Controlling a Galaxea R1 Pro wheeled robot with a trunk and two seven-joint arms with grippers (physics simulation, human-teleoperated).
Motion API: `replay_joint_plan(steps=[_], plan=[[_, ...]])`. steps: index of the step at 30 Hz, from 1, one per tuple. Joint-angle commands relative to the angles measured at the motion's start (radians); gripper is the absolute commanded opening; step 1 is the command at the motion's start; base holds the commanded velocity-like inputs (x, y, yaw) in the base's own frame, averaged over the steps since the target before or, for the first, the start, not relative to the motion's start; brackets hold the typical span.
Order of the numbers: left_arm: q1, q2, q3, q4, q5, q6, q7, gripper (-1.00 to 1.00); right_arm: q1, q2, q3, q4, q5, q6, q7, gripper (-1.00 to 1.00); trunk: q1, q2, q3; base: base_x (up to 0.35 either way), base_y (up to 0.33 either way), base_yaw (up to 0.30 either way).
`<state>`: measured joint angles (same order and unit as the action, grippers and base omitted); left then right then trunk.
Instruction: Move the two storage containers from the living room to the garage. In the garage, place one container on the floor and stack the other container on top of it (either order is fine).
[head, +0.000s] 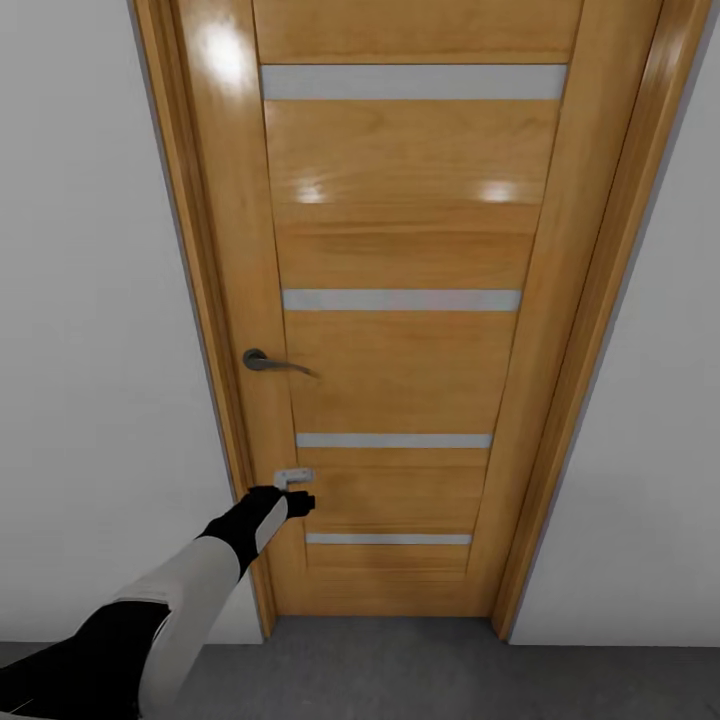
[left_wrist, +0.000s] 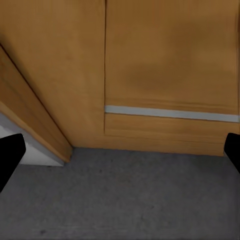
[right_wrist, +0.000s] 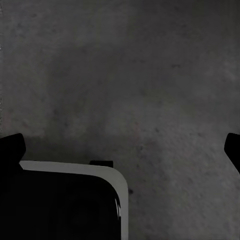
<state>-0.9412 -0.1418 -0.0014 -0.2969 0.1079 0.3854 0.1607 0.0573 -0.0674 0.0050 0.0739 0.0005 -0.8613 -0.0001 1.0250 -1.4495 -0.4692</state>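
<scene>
Left gripper (head: 297, 492) spread wide, against wooden door (head: 410, 250), above concrete floor (left_wrist: 125, 200)

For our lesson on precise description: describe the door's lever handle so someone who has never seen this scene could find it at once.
Start at the tall honey-coloured wooden door set between pale walls, crossed by four pale grey horizontal strips. On its left edge, just below the second strip, sits the small dark metal lever handle, above the robot's black left gripper. It is the door's only dark, protruding fitting.

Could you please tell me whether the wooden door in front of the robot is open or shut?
Shut: the door sits flush within its frame, with no gap showing, and its handle is level.
</scene>
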Motion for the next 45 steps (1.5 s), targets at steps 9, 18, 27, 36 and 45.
replay_joint_plan(steps=[9, 18, 27, 36, 45], plan=[[0.001, -0.004, 0.000, 0.069, 0.011, -0.096, 0.006, 1.00, -0.001, -0.001, 0.001, 0.001, 0.000, -0.006, 0.005, 1.00, 0.000, -0.001, -0.001, 0.048, 0.000, 0.000], [0.001, -0.010, 0.000, 0.074, 0.013, -0.107, 0.006, 1.00, 0.058, 0.000, 0.001, 0.002, -0.001, -0.012, 0.006, 1.00, 0.000, -0.001, -0.001, 0.251, 0.000, 0.000], [0.001, -0.012, 0.001, 0.074, 0.013, -0.109, 0.006, 1.00, 0.100, 0.015, 0.001, 0.001, -0.002, -0.076, 0.006, 1.00, 0.000, -0.001, -0.001, 0.026, 0.000, 0.000], [0.001, -0.010, 0.001, 0.074, 0.010, -0.109, 0.006, 1.00, 0.101, 0.026, 0.001, 0.001, -0.001, -0.079, 0.006, 1.00, 0.000, -0.001, -0.001, 0.214, 0.000, 0.000], [0.001, -0.010, 0.001, 0.074, 0.011, -0.109, 0.007, 1.00, 0.101, 0.025, 0.001, 0.001, 0.001, -0.079, 0.006, 1.00, 0.000, -0.001, -0.001, 0.322, 0.000, 0.000]])
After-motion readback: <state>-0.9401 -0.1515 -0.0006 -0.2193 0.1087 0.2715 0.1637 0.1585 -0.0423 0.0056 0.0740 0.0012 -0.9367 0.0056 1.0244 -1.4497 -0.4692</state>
